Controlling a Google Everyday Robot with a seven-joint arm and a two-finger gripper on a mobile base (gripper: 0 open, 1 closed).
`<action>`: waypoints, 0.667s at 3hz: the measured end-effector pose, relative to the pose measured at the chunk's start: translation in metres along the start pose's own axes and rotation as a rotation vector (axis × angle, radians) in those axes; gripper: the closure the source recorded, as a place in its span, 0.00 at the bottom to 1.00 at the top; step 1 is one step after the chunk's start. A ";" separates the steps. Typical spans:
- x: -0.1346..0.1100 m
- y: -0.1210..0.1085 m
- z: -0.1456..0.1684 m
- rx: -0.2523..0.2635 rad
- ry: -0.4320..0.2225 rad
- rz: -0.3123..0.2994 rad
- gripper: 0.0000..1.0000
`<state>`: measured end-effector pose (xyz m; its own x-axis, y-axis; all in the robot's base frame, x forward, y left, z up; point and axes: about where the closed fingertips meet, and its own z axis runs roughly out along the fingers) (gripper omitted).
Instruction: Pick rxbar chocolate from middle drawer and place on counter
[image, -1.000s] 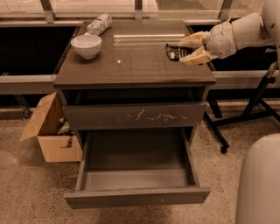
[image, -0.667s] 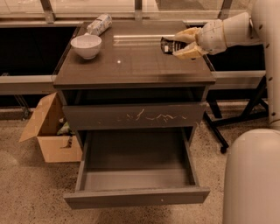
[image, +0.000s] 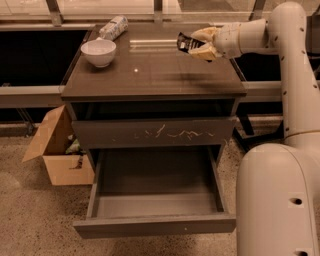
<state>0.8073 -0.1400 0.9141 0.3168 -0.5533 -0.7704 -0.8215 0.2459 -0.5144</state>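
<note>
My gripper (image: 195, 43) is over the back right part of the counter (image: 150, 72), reaching in from the right. It is shut on the rxbar chocolate (image: 183, 42), a small black wrapper with white print, and holds the bar a little above the glossy top. The bar's left end sticks out past the fingers. The middle drawer (image: 155, 224) is pulled open low at the front; its grey floor shows nothing on it.
A white bowl (image: 98, 51) stands at the counter's back left, with a white and silver packet (image: 113, 27) behind it. A partly open drawer with white scratches (image: 165, 133) sits above the open drawer. A cardboard box (image: 55, 147) stands on the floor at the left.
My gripper has moved left and farther back over the counter, carrying the rxbar chocolate with it. The drawer, bowl and packet have not moved.
</note>
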 end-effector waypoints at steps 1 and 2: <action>0.013 -0.016 0.014 0.063 -0.002 0.075 0.84; 0.026 -0.023 0.027 0.091 -0.011 0.149 0.53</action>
<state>0.8469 -0.1387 0.8959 0.2008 -0.4966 -0.8444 -0.8134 0.3958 -0.4263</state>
